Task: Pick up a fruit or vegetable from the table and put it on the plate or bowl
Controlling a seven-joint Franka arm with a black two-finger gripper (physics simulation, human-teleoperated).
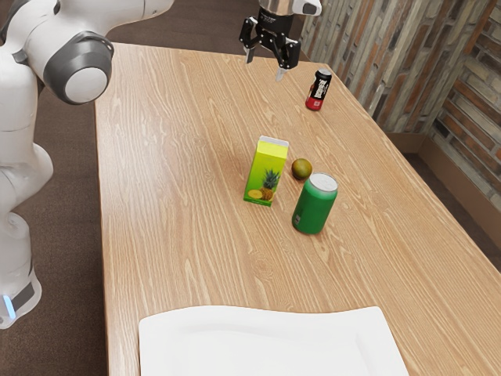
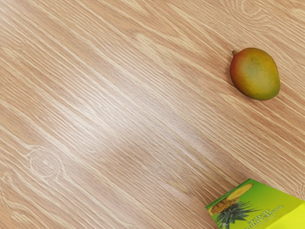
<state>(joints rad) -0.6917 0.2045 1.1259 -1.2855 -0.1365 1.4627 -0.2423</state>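
I'm at the reach step: my gripper hangs high over the far end of the table, fingers spread wide and holding nothing. The mango lies between the pineapple juice carton and the green can, well apart from the white plate. Next I'd bring the hand over the mango and lower it without clipping either neighbour.

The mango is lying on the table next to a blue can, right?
Not quite. The can is green, not blue. The mango does lie on the table next to it, as the exterior view shows.
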